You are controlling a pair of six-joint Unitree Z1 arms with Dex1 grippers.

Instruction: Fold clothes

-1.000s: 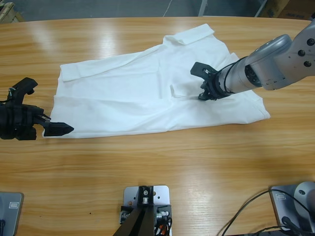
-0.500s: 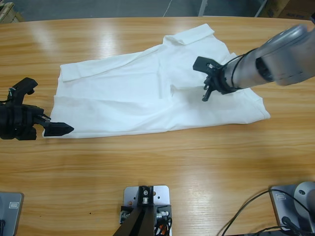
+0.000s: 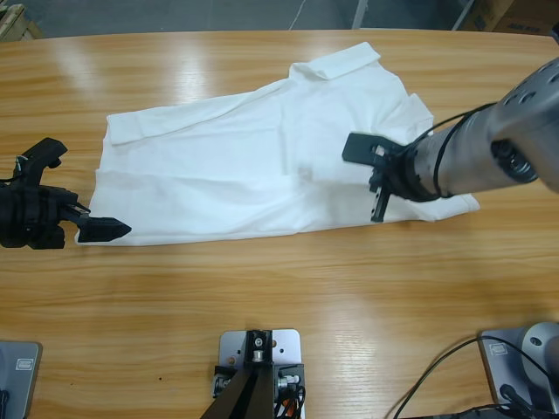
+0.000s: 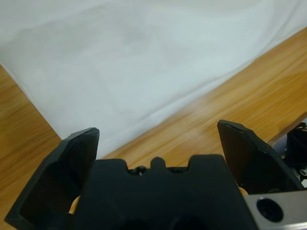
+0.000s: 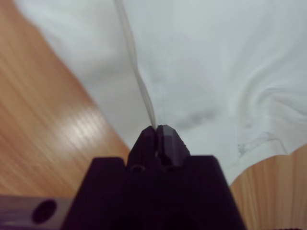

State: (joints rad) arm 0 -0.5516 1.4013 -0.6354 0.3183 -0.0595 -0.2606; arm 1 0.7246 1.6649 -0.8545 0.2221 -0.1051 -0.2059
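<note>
The white T-shirt (image 3: 236, 166) lies spread flat across the wooden table (image 3: 279, 297), one sleeve (image 3: 341, 61) toward the far edge. My left gripper (image 3: 83, 192) sits open at the shirt's left end, and its lower jaw is by the near left corner. In the left wrist view the open left gripper (image 4: 158, 139) faces the T-shirt (image 4: 144, 57), with nothing between its jaws. My right gripper (image 3: 377, 212) is over the shirt's near right edge. In the right wrist view it (image 5: 158, 128) is shut and empty above the T-shirt (image 5: 216, 57).
Bare wood (image 3: 288, 288) runs along the near side of the shirt and at both ends of the table. A black cable (image 3: 445, 367) lies at the near right. Boxes (image 3: 507, 13) stand beyond the far edge.
The right gripper has swung from the shirt's middle right toward its near edge, turning to point at the near side. The small pucker mid-shirt has flattened. The left arm has not moved.
</note>
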